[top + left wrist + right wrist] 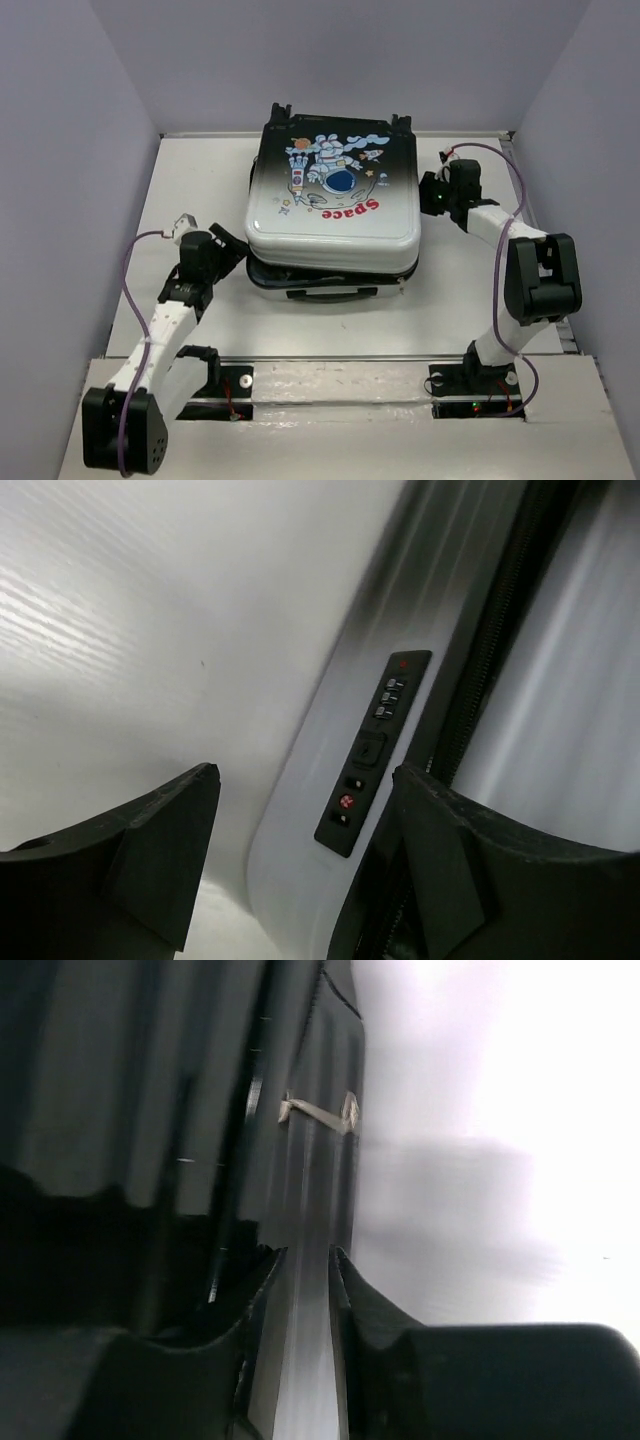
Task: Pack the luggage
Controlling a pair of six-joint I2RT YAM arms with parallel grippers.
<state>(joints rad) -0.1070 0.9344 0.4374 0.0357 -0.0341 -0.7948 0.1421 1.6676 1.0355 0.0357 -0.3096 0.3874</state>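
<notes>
Left claw [300, 785] gaping, right claw [305, 1255] unclear

Our suitcase [335, 200] lies flat on the table [190, 180], lid down — packing looks nearly done, zipping probably left. Left claw hangs empty by its lock [372, 750]; whether the right, barely parted at the seam, grips anything we cannot tell.

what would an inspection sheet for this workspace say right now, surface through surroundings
surface: white table, carrying the suitcase
job's things: small hard-shell wheeled suitcase, white fading to black with an astronaut print, lid down on the lower shell, seam showing along the near edge; black combination lock panel on the side facing the left arm
clutter: nothing seen
grippers: left gripper open wide beside the lock panel, holding nothing; right gripper at the case's right side, narrow gap, nothing seen between
cables: purple cable looping off the left arm, another off the right
surroundings: pale lavender walls on three sides
</notes>
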